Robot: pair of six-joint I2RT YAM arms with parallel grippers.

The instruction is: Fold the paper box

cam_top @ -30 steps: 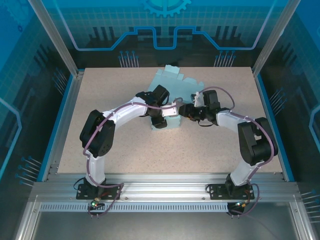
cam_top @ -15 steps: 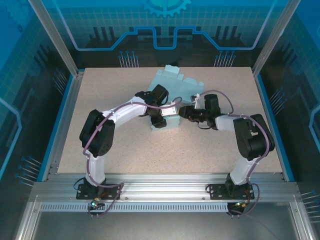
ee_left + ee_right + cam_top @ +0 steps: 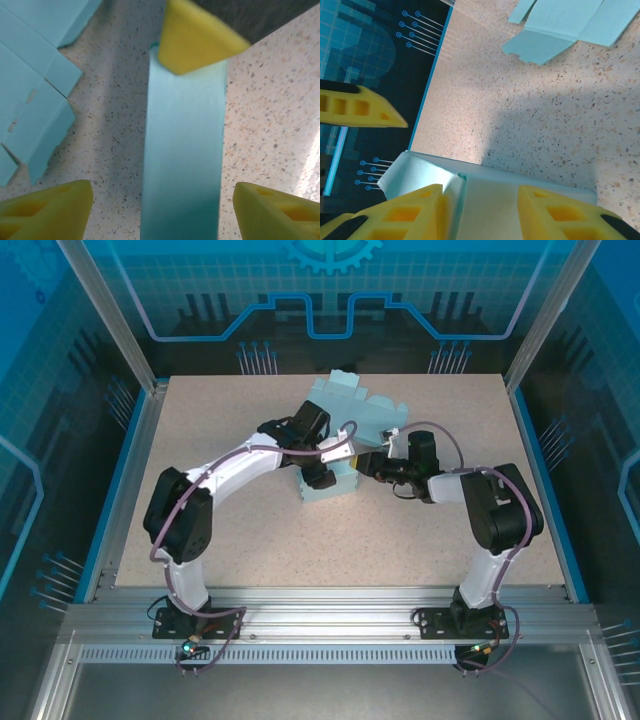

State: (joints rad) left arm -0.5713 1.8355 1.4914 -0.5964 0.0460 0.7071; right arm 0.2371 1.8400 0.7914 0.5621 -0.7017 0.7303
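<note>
Two grippers are meeting at the middle of the table [image 3: 250, 530], where your paper box [image 3: 352, 405] is lying partly folded. Its long axis is running from left to right. A separate flat sheet is lying toward the far edge, with bare table between it and the box.

Your left gripper [image 3: 322, 472] is hanging wide open over the box. In its wrist view the box is showing as an upright strip [image 3: 182, 150] between the spread fingers [image 3: 45, 210], touching neither, with a yellow fingertip [image 3: 200, 35] resting on its upper end.

Your right gripper [image 3: 372, 462] is sitting just beside the box's right side. Its fingers [image 3: 415, 210] are standing partly apart around a folded corner [image 3: 490, 195]; you cannot tell whether they are pinching it.
</note>
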